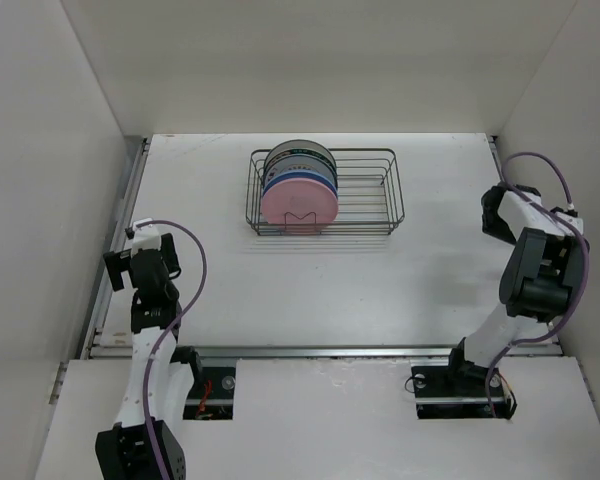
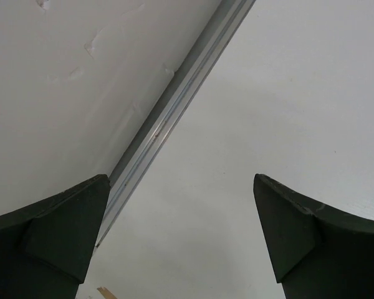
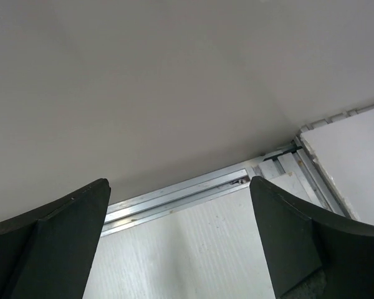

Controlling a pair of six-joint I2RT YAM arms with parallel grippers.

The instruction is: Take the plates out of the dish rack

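While no plate has yet been lifted out, the plates (image 1: 298, 185) stand on edge in the left half of the dish rack (image 1: 372, 195), at the upper centre of the overhead view. They are packed face to face in the wire dividers, which keep them upright. The pink plate (image 1: 299, 207) is at the front, facing the arms, with a blue one directly behind it. Only the rims of the rest show. The right half of the rack holds nothing.

The left gripper (image 2: 181, 187) sits at the left edge of the overhead view, well apart from the rack. Its jaws are spread wide and nothing is between them. Its own camera shows only bare table (image 2: 287, 93), the metal rail (image 2: 174, 112) and the side wall (image 2: 62, 75).

The right gripper (image 3: 177, 187) is at the right edge, equally wide open and empty, and faces a wall above a rail.

Assessment: both arms appear held outward so that the rack is unobstructed. The open jaws suit a grasp on a plate rim. The pink plate looks the most accessible, being foremost.
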